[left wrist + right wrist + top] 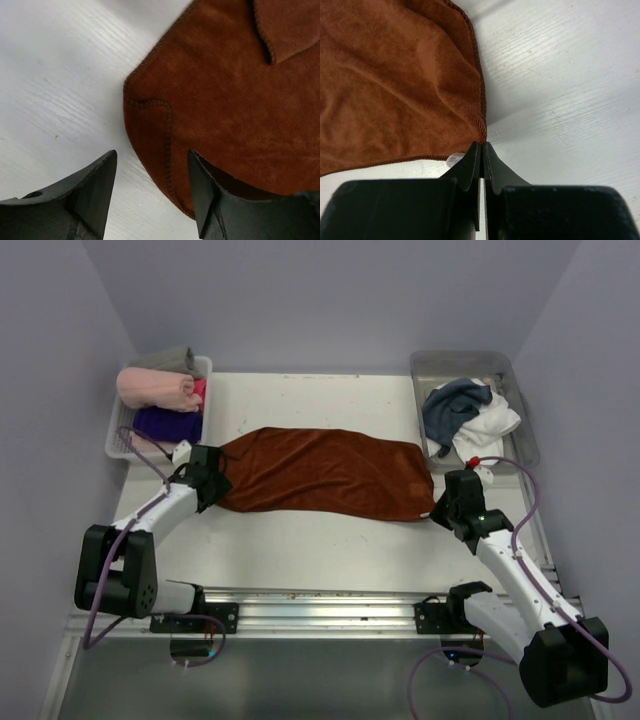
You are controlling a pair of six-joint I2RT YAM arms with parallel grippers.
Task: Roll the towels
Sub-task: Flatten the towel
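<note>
Shows rust-brown towel [330,472] spread flat on surface [300,550]. Pinches near-right corner in clenched right end effector [482,145]; straddles left hem with released left end effector [151,155]. Grip hem low, hold cloth taut, roll evenly.

Enclosure of three plain walls: back wall [320,300], left wall [50,390] and right wall [600,360], all matte pale lavender-grey. Table [330,550]: white top with a fine painted wood grain and a few small dark specks, running from the back wall to the near edge. Rail [320,605]: slotted silver aluminium extrusion along the table's near edge. Lower surface [300,680]: flat grey, dull sheen, nearer than the rail. Lighting: soft, even, from overhead; shadows faint; the wrist views show bright glare on the tabletop.
</note>
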